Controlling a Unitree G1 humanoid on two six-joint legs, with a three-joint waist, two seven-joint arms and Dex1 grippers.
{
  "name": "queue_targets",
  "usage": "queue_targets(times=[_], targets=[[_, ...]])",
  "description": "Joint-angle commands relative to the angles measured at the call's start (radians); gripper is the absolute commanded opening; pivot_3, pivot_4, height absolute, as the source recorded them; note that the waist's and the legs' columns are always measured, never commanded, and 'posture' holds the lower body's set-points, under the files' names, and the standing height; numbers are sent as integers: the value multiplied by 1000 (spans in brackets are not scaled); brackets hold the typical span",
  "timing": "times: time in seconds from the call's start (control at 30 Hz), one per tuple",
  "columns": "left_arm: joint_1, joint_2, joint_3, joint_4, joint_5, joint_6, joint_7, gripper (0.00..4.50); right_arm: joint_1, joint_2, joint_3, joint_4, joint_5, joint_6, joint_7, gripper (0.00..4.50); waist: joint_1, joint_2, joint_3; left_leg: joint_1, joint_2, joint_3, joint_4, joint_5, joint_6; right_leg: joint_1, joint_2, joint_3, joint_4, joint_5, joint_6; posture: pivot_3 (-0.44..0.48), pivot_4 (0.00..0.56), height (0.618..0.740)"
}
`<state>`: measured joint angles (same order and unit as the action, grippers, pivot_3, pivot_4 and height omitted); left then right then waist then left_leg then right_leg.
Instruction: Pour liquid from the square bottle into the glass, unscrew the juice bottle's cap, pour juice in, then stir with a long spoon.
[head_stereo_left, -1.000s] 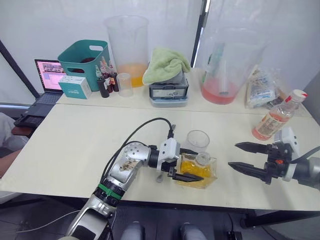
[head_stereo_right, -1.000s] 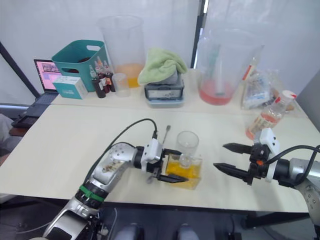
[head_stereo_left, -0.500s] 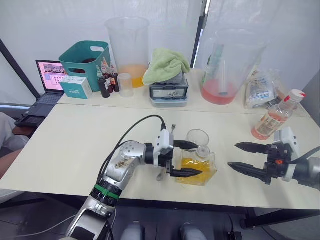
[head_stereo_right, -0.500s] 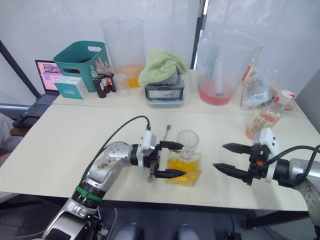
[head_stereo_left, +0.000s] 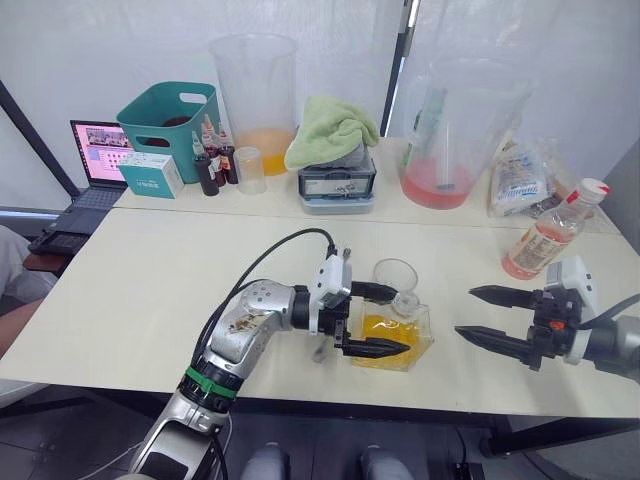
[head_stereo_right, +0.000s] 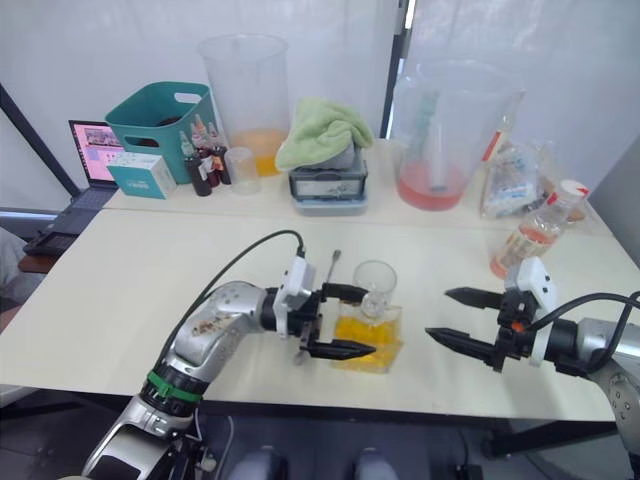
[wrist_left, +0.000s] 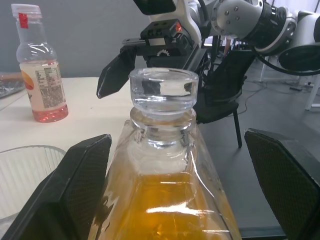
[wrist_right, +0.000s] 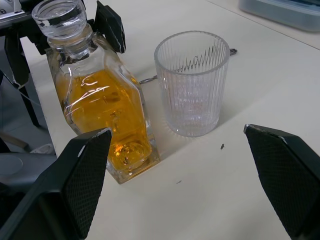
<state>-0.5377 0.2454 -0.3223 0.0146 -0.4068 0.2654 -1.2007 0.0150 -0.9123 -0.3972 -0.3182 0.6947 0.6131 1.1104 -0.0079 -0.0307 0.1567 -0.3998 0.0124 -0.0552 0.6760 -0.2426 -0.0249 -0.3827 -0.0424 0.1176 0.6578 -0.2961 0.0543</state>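
Two grippers work over one pale table (head_stereo_left: 150, 300) in the left eye view. One left gripper (head_stereo_left: 378, 320) has its fingers spread wide, one on either side of the square bottle (head_stereo_left: 397, 338), which stands upright near the table's front edge with orange liquid inside; whether the fingers touch the glass cannot be told. One glass (head_stereo_left: 396, 279) stands just behind the bottle. One right gripper (head_stereo_left: 487, 316) hovers well to the right, its two fingers apart and holding nothing. One juice bottle (head_stereo_left: 550, 238) stands upright behind it, its cap (head_stereo_left: 597, 188) on. One long spoon (head_stereo_left: 341, 262) lies beside the glass, mostly hidden by the left gripper. Two big clear jugs (head_stereo_left: 256, 85) stand at the back, with one green cloth (head_stereo_left: 333, 127) between them and one teal basket (head_stereo_left: 172, 116) further left.

Left wrist view: one clear stopper (wrist_left: 163, 89) tops the square bottle between two wide-set fingers (wrist_left: 72, 185).

Right wrist view: one ribbed, empty glass (wrist_right: 192, 82) stands just beside the square bottle (wrist_right: 102, 105).
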Motion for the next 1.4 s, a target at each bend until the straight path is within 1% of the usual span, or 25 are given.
queue_targets(times=[0.03,0.2,0.23,0.27,0.3,0.37,0.4,0.5,0.6,0.7,0.77,0.9,1.1,1.23,1.33,1.4], targets=[[-15,-10,-7,-7,3,-16,-11,4472,-5,-7,-21,-27,26,2,0,4500,0,0,0,0,0,0,0,0,0,0,0,0,0,0,0,0,150,740],[-12,-10,-17,-1,20,-25,-19,4472,-1,-7,-25,-32,28,5,-3,4500,0,0,0,0,0,0,0,0,0,0,0,0,0,0,0,0,150,740],[-12,-13,-15,1,18,-27,-17,4059,-1,-7,-26,-34,29,7,-5,4500,0,0,0,0,0,0,0,0,0,0,0,0,0,0,0,0,150,740],[-13,-16,-13,2,18,-29,-16,3942,-2,-7,-27,-37,31,9,-7,4500,0,0,0,0,0,0,0,0,0,0,0,0,0,0,0,0,150,740],[-13,-18,-12,3,18,-30,-15,3716,-2,-7,-27,-40,33,10,-8,4500,0,0,0,0,0,0,0,0,0,0,0,0,0,0,0,0,150,740],[-13,-19,-12,4,19,-31,-15,3006,-1,-7,-27,-41,35,10,-10,4500,0,0,0,0,0,0,0,0,0,0,0,0,0,0,0,0,150,740],[-14,-20,-13,10,25,-40,-14,2779,-2,-7,-27,-48,40,13,-14,4500,0,0,0,0,0,0,0,0,0,0,0,0,0,0,0,0,150,740],[-15,-20,-18,29,41,-65,-15,2772,-9,-11,-29,-73,63,27,-26,4500,1,0,0,0,0,0,0,0,0,0,0,0,0,0,0,0,150,740],[-16,-21,-16,39,47,-78,-11,2772,-45,-17,-40,-122,134,74,-44,4500,1,0,0,0,0,0,0,0,0,0,0,0,-1,0,0,0,150,740],[-17,-22,-15,43,47,-83,-10,2772,-57,-20,-44,-139,163,97,-57,4500,3,0,0,0,0,0,0,0,0,0,0,0,-1,0,0,0,150,740],[-19,-22,-15,60,52,-90,-10,2772,-115,-20,3,-200,219,141,-98,4500,3,0,0,0,0,0,0,0,0,1,0,0,-1,0,0,0,150,740],[-22,-24,-15,68,52,-89,-8,2772,-188,2,96,-270,234,175,-168,4500,5,0,0,0,0,-1,0,0,0,1,0,0,-1,0,0,0,150,740],[-30,-28,-13,77,52,-88,-8,2772,-213,34,175,-301,220,163,-221,4500,7,0,0,-1,0,0,0,0,0,1,-1,0,-1,0,0,0,150,740],[-33,-27,-12,80,52,-87,-10,2772,-208,36,185,-298,210,152,-224,4500,8,0,0,-1,0,0,1,0,0,1,-1,0,-2,0,0,0,150,740],[-33,-25,-12,80,51,-86,-12,2772,-200,40,179,-293,208,142,-222,3670,8,0,0,0,0,0,0,0,0,1,0,0,-1,0,0,0,150,740],[-34,-24,-12,80,51,-85,-13,2772,-198,46,175,-290,213,135,-224,2965,8,0,0,0,0,0,0,0,0,1,0,0,-1,0,0,0,150,740]])
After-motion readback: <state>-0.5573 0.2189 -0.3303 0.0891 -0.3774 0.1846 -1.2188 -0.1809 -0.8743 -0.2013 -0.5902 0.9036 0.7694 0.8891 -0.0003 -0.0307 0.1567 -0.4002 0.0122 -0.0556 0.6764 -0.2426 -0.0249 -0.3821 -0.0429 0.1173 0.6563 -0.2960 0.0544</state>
